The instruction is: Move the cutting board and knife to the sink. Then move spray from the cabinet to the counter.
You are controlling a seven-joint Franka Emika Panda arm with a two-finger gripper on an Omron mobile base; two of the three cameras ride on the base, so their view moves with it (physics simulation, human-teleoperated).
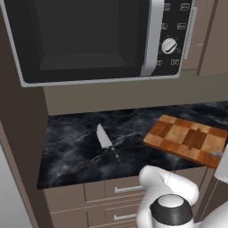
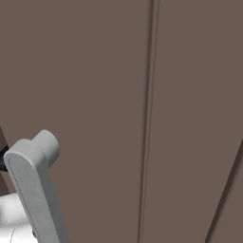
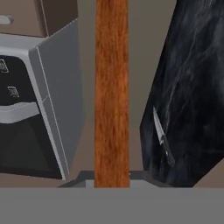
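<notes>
The checkered wooden cutting board hangs tilted just above the right part of the black marble counter, reaching out past its front edge. My gripper is shut on the board's near right end. In the hand view the board runs edge-on as a brown strip straight up from between my gripper's tips. The knife lies flat on the counter left of the board, blade pointing to the back wall. The hand view shows the knife on the counter beside the board.
A microwave hangs over the counter, seen also in the hand view as the microwave. Brown drawers with silver handles sit below. A tall brown panel bounds the counter's left. Closed brown cabinet doors stand close ahead.
</notes>
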